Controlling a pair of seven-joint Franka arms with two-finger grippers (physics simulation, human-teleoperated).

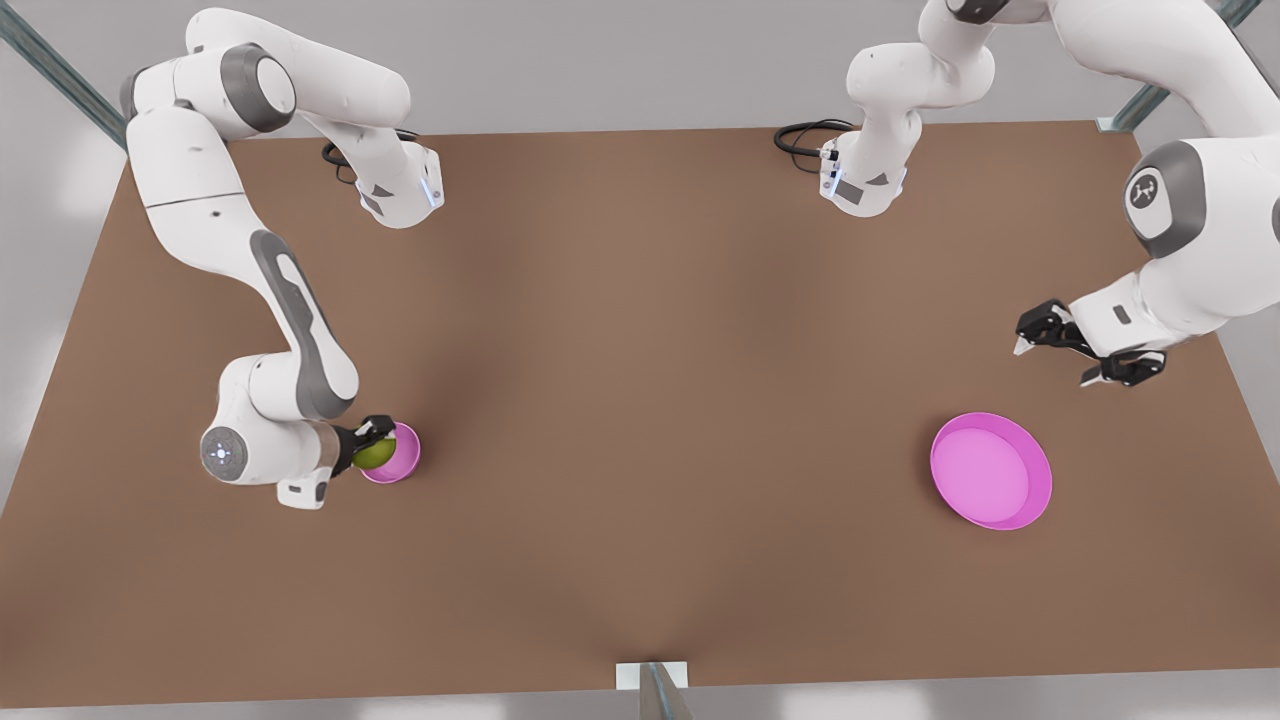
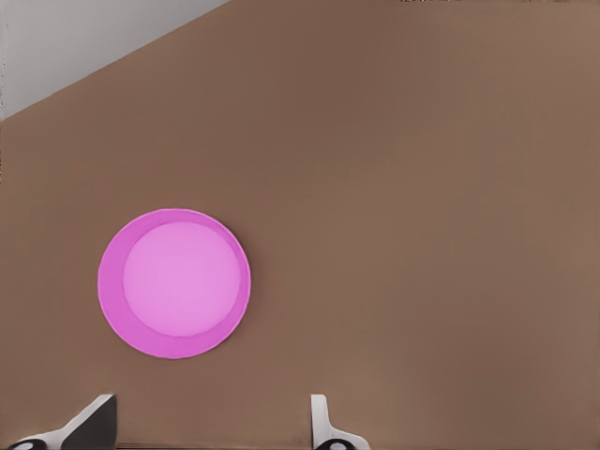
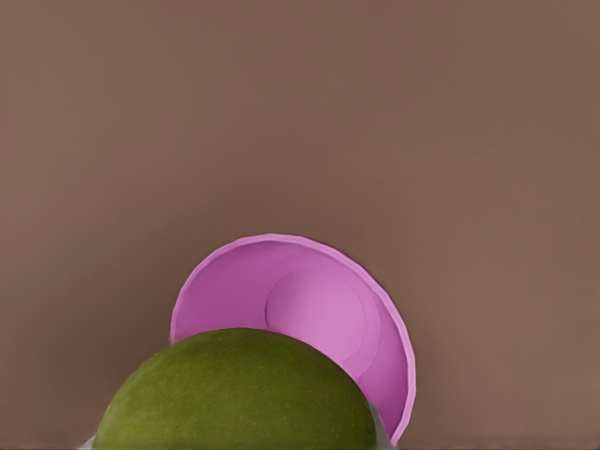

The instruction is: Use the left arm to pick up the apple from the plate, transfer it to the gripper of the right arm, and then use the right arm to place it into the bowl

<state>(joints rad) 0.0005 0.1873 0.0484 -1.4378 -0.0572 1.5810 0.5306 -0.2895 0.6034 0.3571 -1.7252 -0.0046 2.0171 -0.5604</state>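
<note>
The right hand (image 1: 378, 442), on the front view's left, is clamped on the green apple (image 1: 374, 455) and holds it at the near edge of the small pink bowl (image 1: 402, 453), likely lining it up for the drop. From its wrist camera, the apple (image 3: 239, 392) hangs over the bowl's rim (image 3: 281, 246), not yet inside. Across the brown worktop (image 1: 640, 400), the left hand (image 1: 1088, 348) waits with its fingers (image 2: 89, 422) apart, near the wide magenta plate (image 1: 990, 470), which has no apple on it.
</note>
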